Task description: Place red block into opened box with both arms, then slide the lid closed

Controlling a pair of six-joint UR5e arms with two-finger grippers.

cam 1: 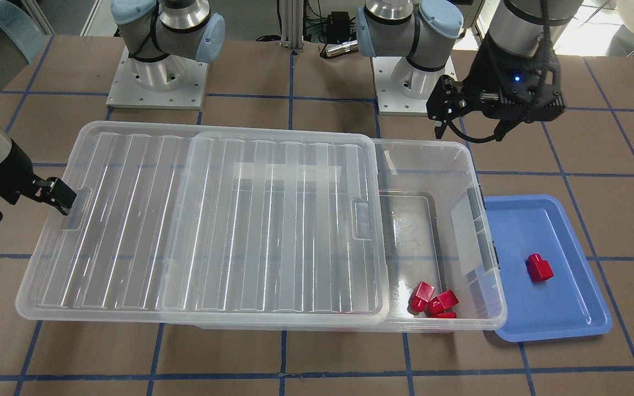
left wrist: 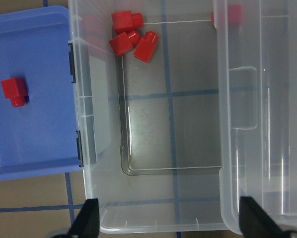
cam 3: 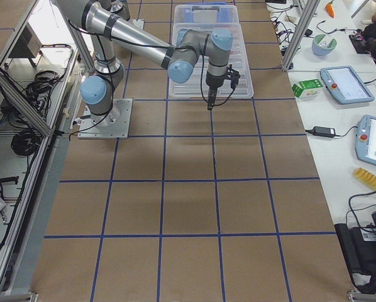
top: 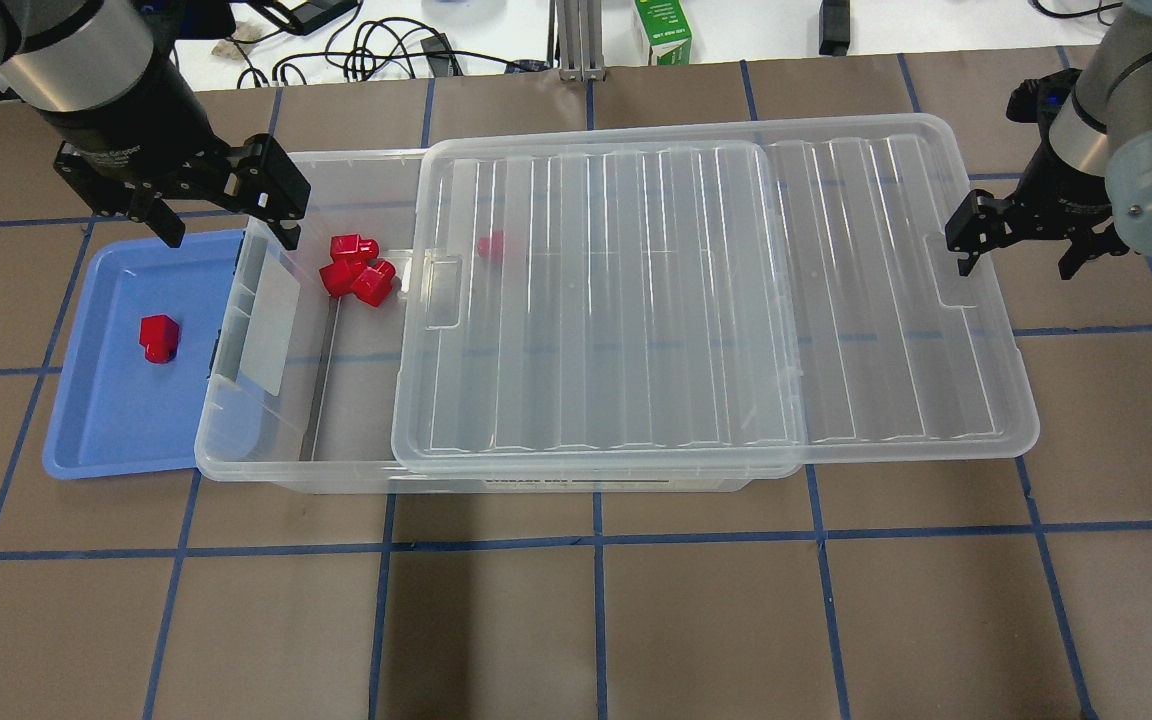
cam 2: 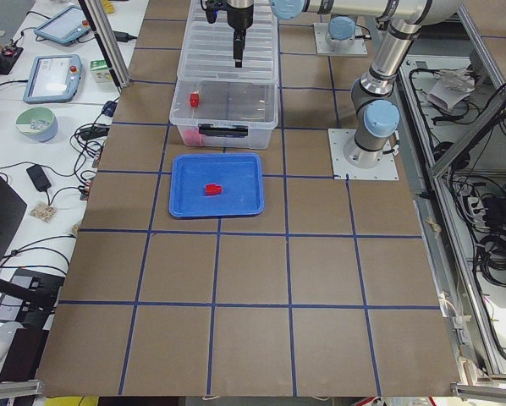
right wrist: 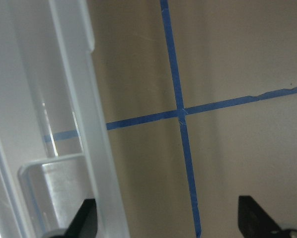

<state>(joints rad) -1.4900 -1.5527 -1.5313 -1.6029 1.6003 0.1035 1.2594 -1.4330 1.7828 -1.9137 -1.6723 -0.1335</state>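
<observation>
One red block (top: 158, 337) lies on the blue tray (top: 116, 420), also seen from the left wrist (left wrist: 14, 90). Several more red blocks (top: 356, 272) sit in the box (top: 236, 465), one of them under the lid (top: 696, 300). The lid covers most of the box and overhangs its end on my right; the end by the tray is uncovered. My left gripper (top: 228, 232) hangs open and empty above that uncovered end (left wrist: 171, 223). My right gripper (top: 1014, 262) is open at the lid's far short end, one finger at the notch (cam 1: 25, 206).
The blue tray touches the box's clip end. Both arm bases (cam 1: 157, 82) stand behind the box. A green carton (top: 669, 30) and cables lie past the table's far edge. Bare brown table with blue tape lines stretches in front of the box.
</observation>
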